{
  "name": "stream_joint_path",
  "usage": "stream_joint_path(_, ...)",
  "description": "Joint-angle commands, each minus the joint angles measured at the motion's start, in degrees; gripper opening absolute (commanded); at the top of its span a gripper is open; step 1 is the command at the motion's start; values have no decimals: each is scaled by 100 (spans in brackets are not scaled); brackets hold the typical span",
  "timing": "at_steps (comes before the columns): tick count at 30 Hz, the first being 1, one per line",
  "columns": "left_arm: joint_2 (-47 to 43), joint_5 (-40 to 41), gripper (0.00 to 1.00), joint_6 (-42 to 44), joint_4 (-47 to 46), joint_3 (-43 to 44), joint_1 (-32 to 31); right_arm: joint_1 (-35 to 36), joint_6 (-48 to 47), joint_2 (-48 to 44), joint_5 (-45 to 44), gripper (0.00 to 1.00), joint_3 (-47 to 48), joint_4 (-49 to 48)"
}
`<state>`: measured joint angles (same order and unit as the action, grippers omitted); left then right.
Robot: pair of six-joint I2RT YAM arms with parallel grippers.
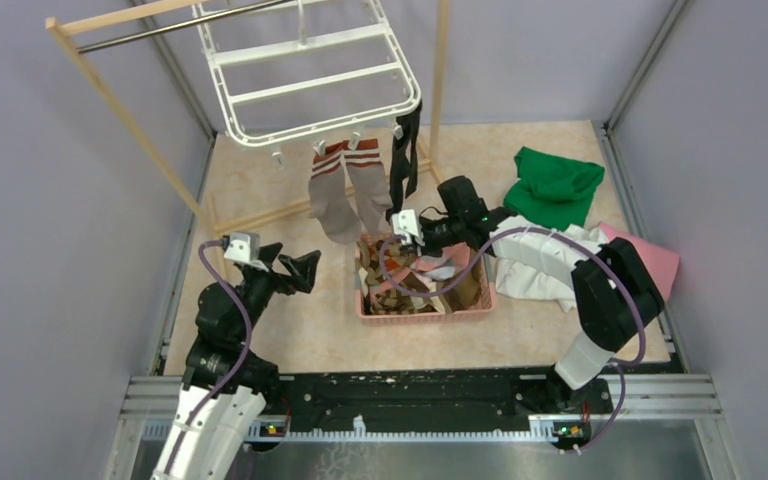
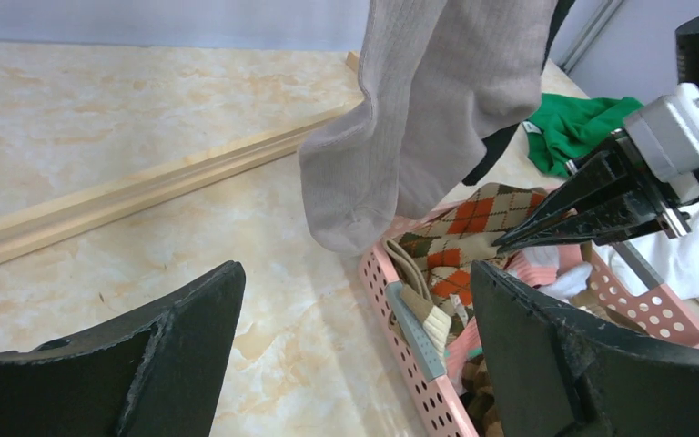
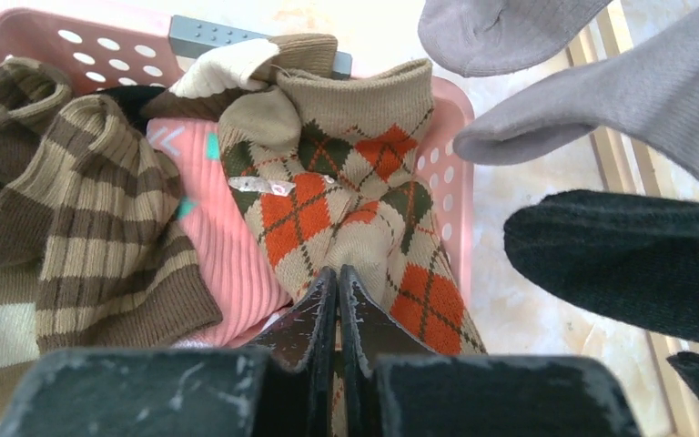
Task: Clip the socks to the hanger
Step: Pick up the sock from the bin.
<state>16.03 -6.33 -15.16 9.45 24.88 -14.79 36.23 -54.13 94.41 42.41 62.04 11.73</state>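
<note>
The white hanger (image 1: 305, 42) hangs from the rack at the back. Two grey-brown socks with striped cuffs (image 1: 338, 195) and two black socks (image 1: 403, 150) are clipped to its near edge. More socks fill the pink basket (image 1: 425, 315). Among them is a brown argyle sock (image 3: 328, 196) with orange diamonds. My right gripper (image 3: 338, 270) reaches into the basket and is shut on that argyle sock (image 2: 473, 214). My left gripper (image 2: 355, 282) is open and holds nothing. It hovers well above the table just left of the basket wall (image 2: 410, 364), below the hanging grey socks (image 2: 419, 109).
The wooden rack (image 1: 125, 110) has a base rail (image 2: 146, 187) lying across the table behind the basket. A green cloth (image 1: 555, 185), a white cloth (image 1: 535, 260) and a pink cloth (image 1: 660, 260) lie at the right. Striped brown socks (image 3: 100, 200) and a pink sock (image 3: 223, 228) share the basket.
</note>
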Motion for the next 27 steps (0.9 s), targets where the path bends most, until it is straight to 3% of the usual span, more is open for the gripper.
stream_joint_path(1,-237,-212,99,-186,-8,246,-24,42,634,-382,-127,0,218,-389)
stream_joint_path(10,-561,-2037,99,-252,-537,167,-23,-298,1992,-1773,285,0,434,331)
stream_joint_path(18,-221,-3219,99,-765,-2220,-211,-24,-697,3119,-3021,609,0,-324,-573)
stream_joint_path(27,156,-3638,97,-847,-2714,-383,-24,-844,3762,-3626,1057,0,-508,-1265)
